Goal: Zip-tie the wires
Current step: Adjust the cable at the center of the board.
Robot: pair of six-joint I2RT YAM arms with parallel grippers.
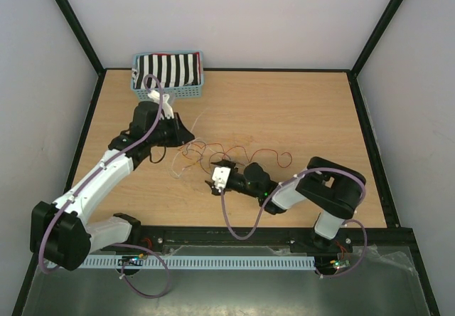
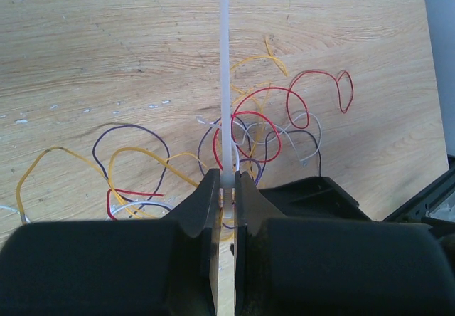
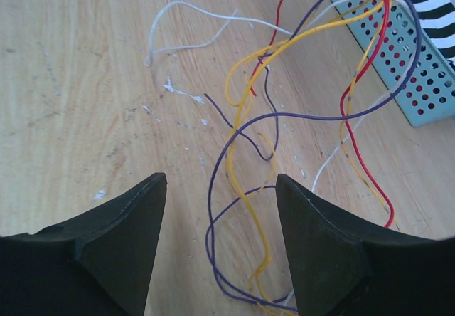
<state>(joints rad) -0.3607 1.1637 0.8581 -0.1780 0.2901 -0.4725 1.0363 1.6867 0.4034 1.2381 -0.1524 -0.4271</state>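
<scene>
Left gripper [image 2: 226, 188] jaws pinch almost shut on an upright white zip tie [image 2: 225, 81]; right gripper [image 3: 220, 181] gapes wide, gripping nothing, above the wires [image 3: 245, 127] tangled on the table [image 1: 298, 109].

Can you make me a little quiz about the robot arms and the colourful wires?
1. True or false: the left gripper is pinching a white zip tie.
2. Pick one. The right gripper, near the wires, is: A) open with nothing held, B) shut on a red wire, C) holding the basket.
3. What lies inside the blue basket at the far left of the table?

Key
1. True.
2. A.
3. A black-and-white striped cloth.
</scene>
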